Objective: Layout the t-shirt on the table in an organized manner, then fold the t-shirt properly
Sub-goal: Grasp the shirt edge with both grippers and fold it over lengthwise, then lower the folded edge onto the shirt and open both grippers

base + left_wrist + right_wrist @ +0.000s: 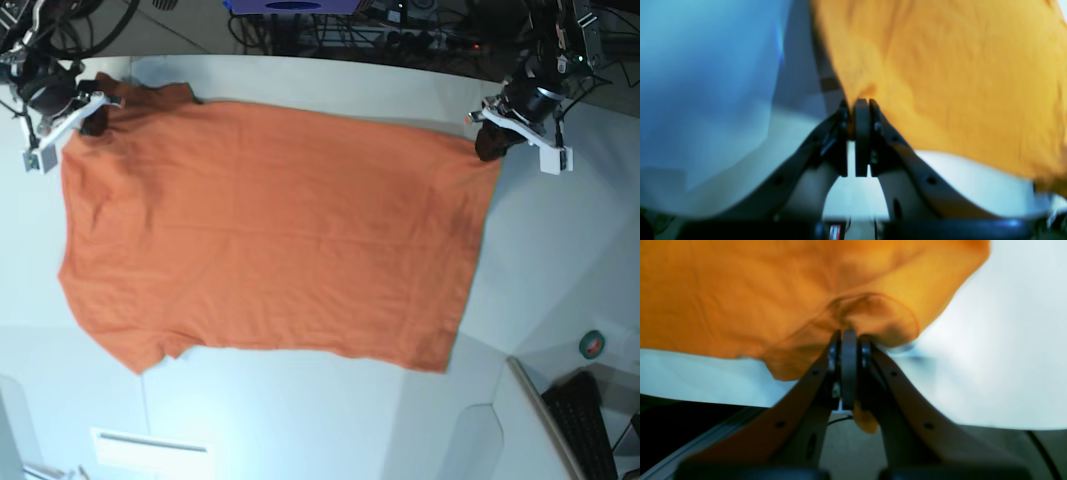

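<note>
Both of my grippers are pinched tight on cloth. My left gripper (862, 103) bites a corner of the plain orange short-sleeved cloth t-shirt (270, 240), and in the base view it sits at the shirt's far right corner (490, 140). My right gripper (848, 335) squeezes a bunched fold of the same shirt, with a little bit of orange poking out under the closed jaws; in the base view it sits at the far left corner (92, 115), by a sleeve.

My shirt lies spread wide and mostly flat on the big smooth white table (560, 250), with soft wrinkles across it. Its near edge hangs free of my grippers.

Around it I see a small round green and dark thing (593, 345) on the table to the right, well apart from the shirt. A black keyboard (580, 420) sits in the near right corner. A grey-white panel with a slot (150, 448) lies near the front, just past the shirt's near edge. Tangled black cables (330, 25) run behind the table.
</note>
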